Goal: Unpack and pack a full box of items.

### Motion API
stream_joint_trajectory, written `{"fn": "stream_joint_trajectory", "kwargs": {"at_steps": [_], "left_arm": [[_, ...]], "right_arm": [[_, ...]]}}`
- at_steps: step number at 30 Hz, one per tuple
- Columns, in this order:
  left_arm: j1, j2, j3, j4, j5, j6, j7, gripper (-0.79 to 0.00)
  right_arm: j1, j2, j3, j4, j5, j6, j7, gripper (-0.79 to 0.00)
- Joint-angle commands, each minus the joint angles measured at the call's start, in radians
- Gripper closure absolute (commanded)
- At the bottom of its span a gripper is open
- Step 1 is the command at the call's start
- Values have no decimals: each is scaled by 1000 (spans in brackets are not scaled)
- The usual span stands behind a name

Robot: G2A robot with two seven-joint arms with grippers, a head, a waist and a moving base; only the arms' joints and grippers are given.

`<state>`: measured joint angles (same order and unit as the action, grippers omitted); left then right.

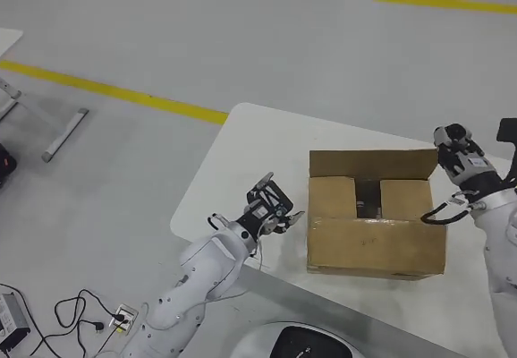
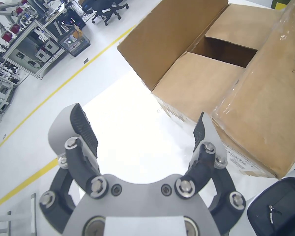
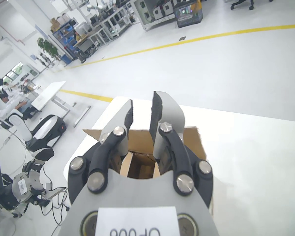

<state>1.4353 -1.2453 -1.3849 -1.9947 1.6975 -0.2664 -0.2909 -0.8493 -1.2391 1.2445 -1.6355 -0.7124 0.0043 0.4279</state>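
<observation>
Beside the spread left gripper [image 2: 137, 124], the cardboard box [image 1: 375, 246] probably sits heavy; the barely parted right gripper [image 3: 143, 103] could pinch its stiff upright flap [image 1: 373, 163].

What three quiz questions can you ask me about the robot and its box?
1. True or false: the left hand is holding the box.
2. How many small flaps lie folded in over the top of the box?
3. Pick one. The box stands on: A) the floor, B) the white table, C) a chair.
Key: 1 false, the hand is open beside it; 2 two; 3 B.
</observation>
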Motion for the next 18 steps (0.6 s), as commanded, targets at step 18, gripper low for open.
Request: {"fn": "stream_joint_trajectory", "kwargs": {"at_steps": [18], "left_arm": [[20, 4, -40, -34, -33, 9, -9, -785]], "right_arm": [[366, -127, -368, 446, 53, 116, 150, 0]]}}
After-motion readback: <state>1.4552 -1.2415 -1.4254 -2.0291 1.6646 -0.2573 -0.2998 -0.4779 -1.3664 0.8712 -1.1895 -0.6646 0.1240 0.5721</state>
